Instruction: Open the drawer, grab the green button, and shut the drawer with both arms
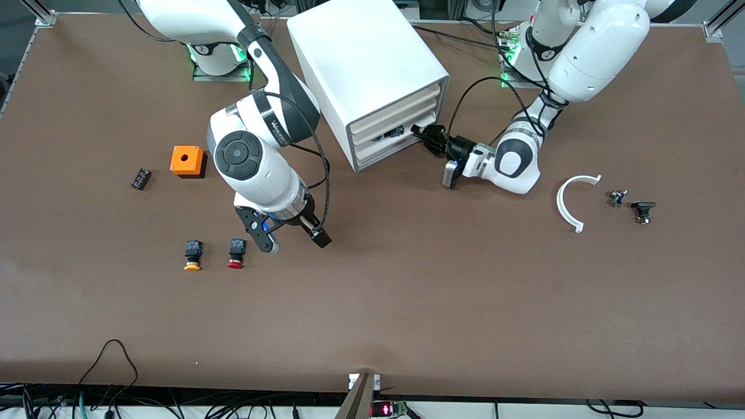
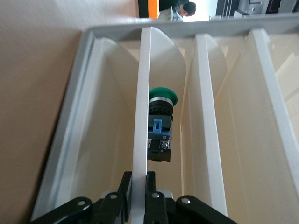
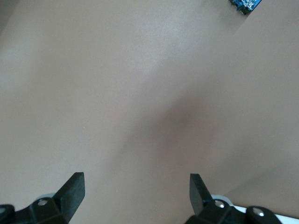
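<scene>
We find the big white box cabinet (image 1: 366, 64) at top centre of the front frame. In its white drawer (image 2: 142, 93) lies the green-capped black button (image 2: 160, 126). The left gripper (image 1: 426, 137) pinches the drawer's front. The right gripper (image 3: 138, 186), spread wide, hangs over the brown table (image 1: 407, 302), beside the red-capped button (image 1: 236, 254).

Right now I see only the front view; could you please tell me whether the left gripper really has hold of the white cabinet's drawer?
Observer: Yes. The left wrist view shows the left gripper with one black finger on each side of the cream front slab of the wide, shallow white drawer, shut on it.
Operator: Thank you. Is the button inside that drawer?
Observer: Yes. A small push-button with a round green cap and a black blocky body lies in it, close to the slab.
Operator: And is the right gripper free?
Observer: The right gripper is open over the bare brown table and holds nothing.
</scene>
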You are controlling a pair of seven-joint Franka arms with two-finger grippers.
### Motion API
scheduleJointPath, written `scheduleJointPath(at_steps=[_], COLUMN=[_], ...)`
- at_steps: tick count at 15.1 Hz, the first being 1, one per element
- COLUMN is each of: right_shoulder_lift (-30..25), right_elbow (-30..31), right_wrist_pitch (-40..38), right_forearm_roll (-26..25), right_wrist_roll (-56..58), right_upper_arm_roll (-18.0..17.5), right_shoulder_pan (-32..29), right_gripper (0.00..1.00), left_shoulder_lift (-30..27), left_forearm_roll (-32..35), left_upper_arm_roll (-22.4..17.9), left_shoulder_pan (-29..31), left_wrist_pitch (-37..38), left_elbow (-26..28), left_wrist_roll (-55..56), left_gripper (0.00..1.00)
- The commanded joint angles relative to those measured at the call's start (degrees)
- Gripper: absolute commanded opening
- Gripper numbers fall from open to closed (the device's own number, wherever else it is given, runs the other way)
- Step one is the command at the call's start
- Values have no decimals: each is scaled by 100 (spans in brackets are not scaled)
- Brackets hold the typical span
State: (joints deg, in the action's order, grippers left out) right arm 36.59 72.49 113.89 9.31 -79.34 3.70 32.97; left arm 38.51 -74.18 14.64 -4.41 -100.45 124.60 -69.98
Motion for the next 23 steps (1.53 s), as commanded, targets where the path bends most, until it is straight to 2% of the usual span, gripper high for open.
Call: scheduleJointPath(at_steps=[1, 6, 9, 13, 14, 15, 16, 18, 23], right_shoulder_lift=[103, 103, 103, 234, 322, 436, 602, 971, 1315], right_elbow=[-288, -385, -455, -568, -665, -770, -937, -1262, -1308], right_wrist_pitch=[-122, -122, -122, -87, -87, -52, -25, 71, 273], right_forearm_roll=[97, 97, 62, 35, 44, 44, 44, 44, 53], right_wrist_roll=[-275, -564, -959, -1154, -1180, -1224, -1294, -1539, -1786], right_upper_arm_roll=[34, 34, 34, 43, 43, 43, 43, 43, 34], right_shoulder_pan=[183, 412, 771, 1246, 1334, 1440, 1562, 1721, 1967], right_gripper=[99, 99, 99, 99, 99, 99, 99, 99, 99], left_shoulder_lift=[-10, 104, 245, 254, 254, 245, 228, 184, -54], left_forearm_roll=[218, 754, 1027, 1037, 1037, 1037, 1037, 1054, 1642], left_upper_arm_roll=[-198, -480, -629, -691, -691, -691, -691, -691, -691], left_shoulder_pan=[115, 255, 300, 300, 300, 291, 309, 396, 493], left_wrist_pitch=[60, 69, 60, 69, 69, 69, 78, 113, 244], left_elbow=[-278, -980, -1385, -1500, -1526, -1527, -1527, -1535, -1939], left_wrist_roll=[291, 827, 1082, 1232, 1267, 1285, 1311, 1495, 2416], left_gripper=[0, 0, 0, 0, 7, 59, 100, 100, 100])
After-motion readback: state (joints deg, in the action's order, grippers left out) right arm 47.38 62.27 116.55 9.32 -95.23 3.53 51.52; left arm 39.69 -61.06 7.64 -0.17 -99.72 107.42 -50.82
